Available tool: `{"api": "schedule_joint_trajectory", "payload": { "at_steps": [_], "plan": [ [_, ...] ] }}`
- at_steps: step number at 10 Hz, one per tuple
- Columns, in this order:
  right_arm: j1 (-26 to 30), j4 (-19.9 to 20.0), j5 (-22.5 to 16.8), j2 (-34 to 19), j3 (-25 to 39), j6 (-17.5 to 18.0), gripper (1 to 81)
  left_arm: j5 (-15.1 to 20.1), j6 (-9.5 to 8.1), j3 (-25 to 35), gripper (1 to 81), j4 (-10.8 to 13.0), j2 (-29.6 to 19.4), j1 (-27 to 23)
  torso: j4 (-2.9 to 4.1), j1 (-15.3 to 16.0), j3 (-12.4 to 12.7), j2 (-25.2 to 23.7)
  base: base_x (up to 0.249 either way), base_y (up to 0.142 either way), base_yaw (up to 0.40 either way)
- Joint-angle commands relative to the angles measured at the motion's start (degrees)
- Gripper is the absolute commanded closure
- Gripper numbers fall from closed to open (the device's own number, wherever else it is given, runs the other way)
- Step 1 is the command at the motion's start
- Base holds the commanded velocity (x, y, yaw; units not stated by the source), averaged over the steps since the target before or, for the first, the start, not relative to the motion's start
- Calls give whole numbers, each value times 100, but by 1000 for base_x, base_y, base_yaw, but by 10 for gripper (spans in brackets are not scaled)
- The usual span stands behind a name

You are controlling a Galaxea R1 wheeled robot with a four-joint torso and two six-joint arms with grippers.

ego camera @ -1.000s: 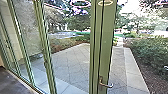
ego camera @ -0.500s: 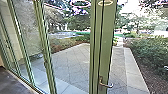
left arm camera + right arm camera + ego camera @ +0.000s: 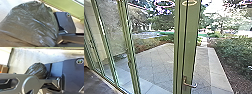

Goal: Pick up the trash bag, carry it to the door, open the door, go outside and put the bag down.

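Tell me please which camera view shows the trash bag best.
The left wrist view: the trash bag is large there, its shiny creases plain. The right wrist view shows it smaller, partly hidden behind a robot part. The head view looks out at paving beyond the glass doors.

Base plate is dark bluish grey, and that round corner fitting has a pale ring, kinda greenish in the middle. Jointed bar is grey too, with a chunky round joint and a rounded cutout.
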Motion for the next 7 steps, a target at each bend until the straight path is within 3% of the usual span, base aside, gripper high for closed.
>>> {"api": "schedule_joint_trajectory", "payload": {
  "at_steps": [1,7],
  "plan": [
    [332,57,-177,-1170,1184,-11,10,302,-5,29,811,-3,-19,-334,0,5,0,0,0,0,0],
    [1105,408,-195,-2719,2776,-2,10,293,-14,29,811,-11,34,-334,0,5,0,0,0,0,0]
  ]
}}
